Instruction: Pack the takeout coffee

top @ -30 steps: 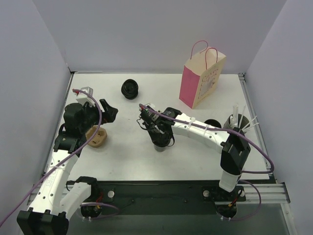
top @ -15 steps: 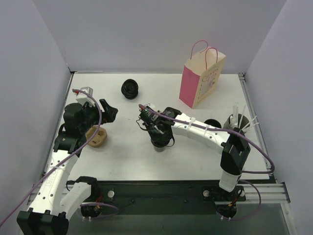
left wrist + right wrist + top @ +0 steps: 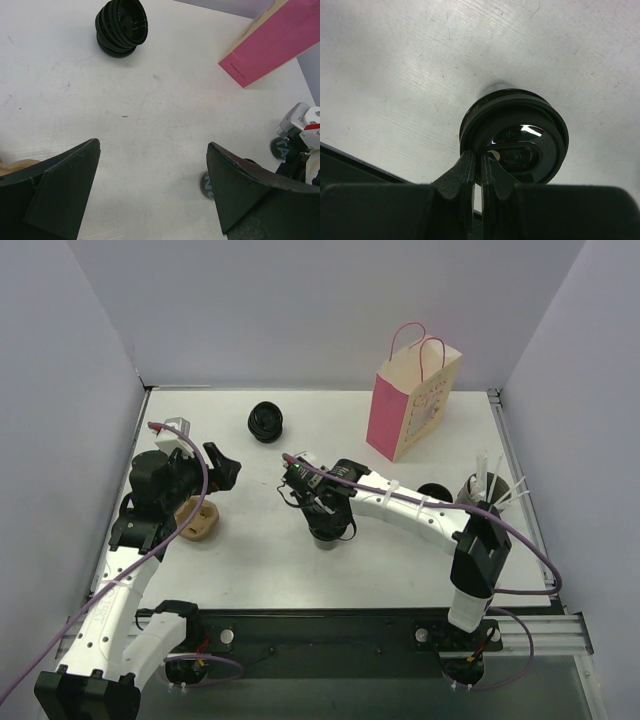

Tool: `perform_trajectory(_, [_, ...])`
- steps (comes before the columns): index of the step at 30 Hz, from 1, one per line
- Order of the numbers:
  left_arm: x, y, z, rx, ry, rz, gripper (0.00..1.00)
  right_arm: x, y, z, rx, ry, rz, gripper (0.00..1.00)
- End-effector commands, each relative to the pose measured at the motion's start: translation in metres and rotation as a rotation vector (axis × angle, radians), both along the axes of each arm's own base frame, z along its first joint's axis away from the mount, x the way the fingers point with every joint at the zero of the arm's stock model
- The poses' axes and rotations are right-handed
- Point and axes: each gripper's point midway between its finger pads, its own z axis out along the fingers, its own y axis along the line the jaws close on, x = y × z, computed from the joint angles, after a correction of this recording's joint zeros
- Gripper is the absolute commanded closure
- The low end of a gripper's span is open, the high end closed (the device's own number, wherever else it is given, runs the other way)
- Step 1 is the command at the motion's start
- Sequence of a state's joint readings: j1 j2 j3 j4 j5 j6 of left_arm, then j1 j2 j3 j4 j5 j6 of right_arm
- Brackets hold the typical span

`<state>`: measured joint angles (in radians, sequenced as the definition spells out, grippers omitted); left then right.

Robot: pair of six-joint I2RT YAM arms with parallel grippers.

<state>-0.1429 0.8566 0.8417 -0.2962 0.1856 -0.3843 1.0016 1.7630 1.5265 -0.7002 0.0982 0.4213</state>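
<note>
A takeout coffee cup (image 3: pixel 328 530), small and black with a black lid (image 3: pixel 520 132), stands near the table's middle. My right gripper (image 3: pixel 320 514) (image 3: pixel 481 158) is shut on the lid's near rim, pinching it between both fingers. A second black cup (image 3: pixel 432 492) shows to the right, partly hidden behind the right arm. The pink paper bag (image 3: pixel 408 408) (image 3: pixel 270 42) stands upright at the back right. My left gripper (image 3: pixel 218 470) (image 3: pixel 152 150) hangs open over bare table at the left, holding nothing. In the left wrist view, the gripped cup (image 3: pixel 205 184) peeks out beside the right finger.
A short ribbed black stack (image 3: pixel 266 422) (image 3: pixel 122 27) stands upright at the back. A brown cardboard holder (image 3: pixel 197 520) sits under the left arm. A grey cup with white sticks (image 3: pixel 488 490) stands at the right edge, close to the right arm's elbow.
</note>
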Motion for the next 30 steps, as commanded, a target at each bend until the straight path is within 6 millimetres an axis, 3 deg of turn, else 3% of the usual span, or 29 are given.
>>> perform_trajectory(1, [0.000,0.003,0.009,0.008,-0.037,0.009,0.03,0.000,0.003,0.008,-0.009,-0.006,-0.012,1.00])
perform_trajectory(12, [0.000,0.004,0.009,0.011,-0.036,0.013,0.03,0.000,0.007,-0.002,-0.026,0.006,-0.023,1.00])
perform_trajectory(30, [0.000,0.005,0.008,0.015,-0.035,0.018,0.03,0.002,-0.002,0.005,-0.053,-0.019,-0.025,1.00])
